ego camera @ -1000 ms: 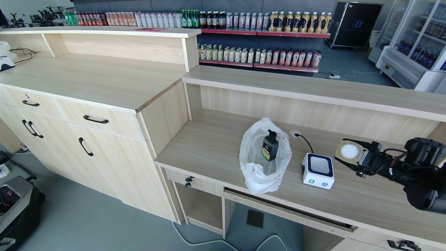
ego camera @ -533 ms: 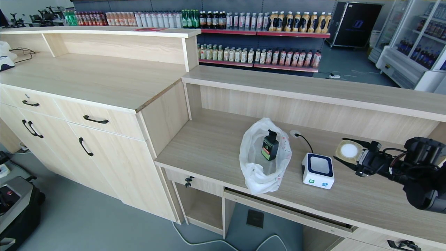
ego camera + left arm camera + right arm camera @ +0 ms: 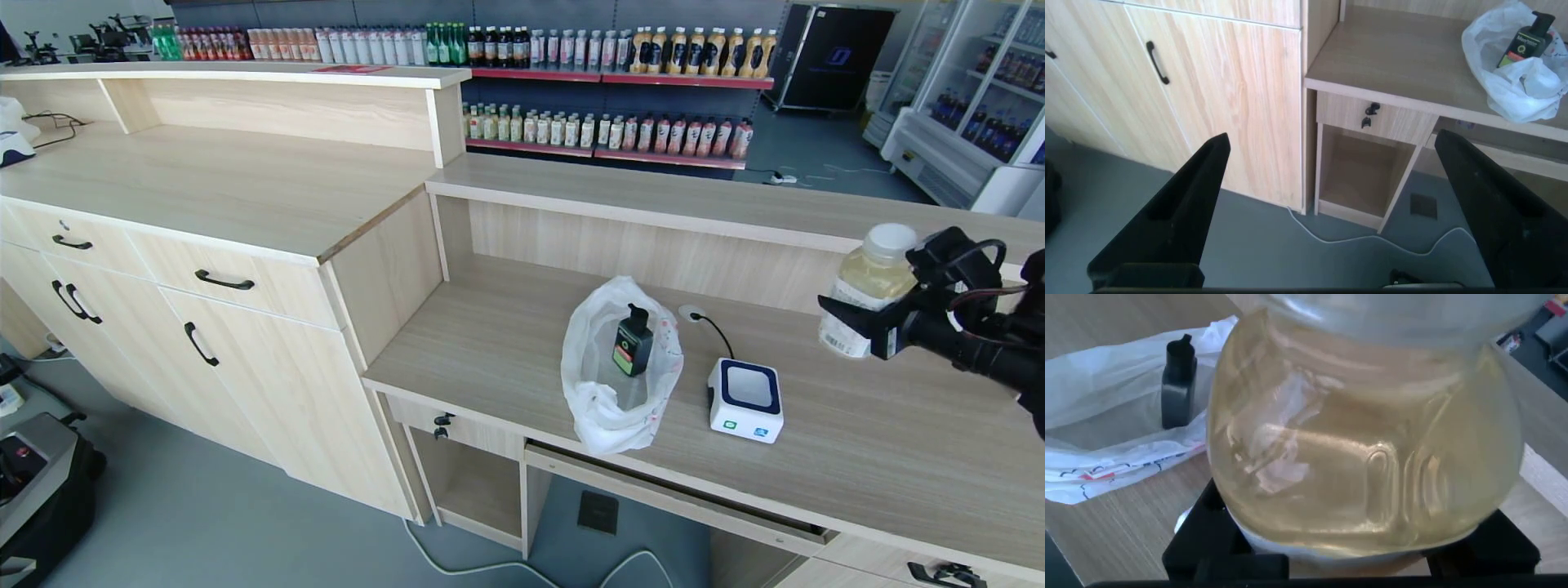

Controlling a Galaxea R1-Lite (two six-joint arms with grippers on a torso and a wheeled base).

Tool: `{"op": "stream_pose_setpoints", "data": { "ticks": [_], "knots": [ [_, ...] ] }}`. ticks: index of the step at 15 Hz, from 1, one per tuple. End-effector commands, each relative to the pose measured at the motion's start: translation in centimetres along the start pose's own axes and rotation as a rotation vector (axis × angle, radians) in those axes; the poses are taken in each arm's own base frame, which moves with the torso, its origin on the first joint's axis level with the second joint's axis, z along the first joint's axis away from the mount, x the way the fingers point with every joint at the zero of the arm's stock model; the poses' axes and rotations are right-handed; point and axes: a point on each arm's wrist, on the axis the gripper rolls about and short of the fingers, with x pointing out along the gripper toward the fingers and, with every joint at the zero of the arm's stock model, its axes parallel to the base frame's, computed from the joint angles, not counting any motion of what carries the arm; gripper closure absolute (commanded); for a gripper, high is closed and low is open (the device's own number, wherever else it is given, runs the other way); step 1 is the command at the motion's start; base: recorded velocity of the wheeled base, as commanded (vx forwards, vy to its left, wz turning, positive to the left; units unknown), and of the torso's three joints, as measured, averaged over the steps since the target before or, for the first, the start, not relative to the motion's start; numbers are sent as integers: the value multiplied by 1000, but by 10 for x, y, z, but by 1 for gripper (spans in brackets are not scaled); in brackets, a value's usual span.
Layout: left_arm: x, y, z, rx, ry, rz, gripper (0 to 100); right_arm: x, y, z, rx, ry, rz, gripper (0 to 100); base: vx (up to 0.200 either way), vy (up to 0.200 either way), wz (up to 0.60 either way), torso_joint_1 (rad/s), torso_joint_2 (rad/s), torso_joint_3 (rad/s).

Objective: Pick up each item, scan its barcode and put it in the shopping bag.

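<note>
Bottle is clear, white-capped, full of pale yellow liquid

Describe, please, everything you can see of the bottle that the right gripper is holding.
The bottle looks like clear plastic and is nearly full of pale yellow liquid. It has a white screw cap and a white label band around its lower part. It is roughly upright, cap up, leaning slightly. The right gripper clamps it low on the body, and nothing else touches it. It hangs clear above the counter, to the right of the scanner.
</note>
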Motion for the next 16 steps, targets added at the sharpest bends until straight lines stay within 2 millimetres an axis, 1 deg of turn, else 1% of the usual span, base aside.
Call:
{"op": "stream_pose_setpoints", "data": {
  "ticks": [1,3,5,7,9,10,12,13,14,15,16],
  "knots": [
    [0,0,0,0,0,0,0,-72,5,68,108,-14,-194,100,0,0,0,0,0,0],
    [0,0,0,0,0,0,0,-96,20,57,55,49,-313,100,0,0,0,0,0,0],
    [0,0,0,0,0,0,0,-101,21,58,56,79,-388,100,0,0,0,0,0,0],
    [0,0,0,0,0,0,0,-101,21,59,41,81,-392,100,0,0,0,0,0,0],
    [0,0,0,0,0,0,0,-97,24,58,-6,78,-386,100,0,0,600,7,0,2],
    [0,0,0,0,0,0,0,-92,25,58,-23,47,-406,100,0,0,600,2,2,7],
    [0,0,0,0,0,0,0,-79,38,67,-9,5,-383,100,0,0,600,2,2,2],
    [0,0,0,0,0,0,0,-74,44,67,37,-10,-334,100,0,0,600,2,7,2],
    [0,0,0,0,0,0,0,-67,51,67,85,-23,-280,100,0,0,0,0,0,0],
    [0,0,0,0,0,0,0,-56,62,66,143,-38,-188,100,0,0,0,0,0,0],
    [0,0,0,0,0,0,0,-51,65,61,151,-21,-162,100,0,0,0,0,0,0]
  ]
}}
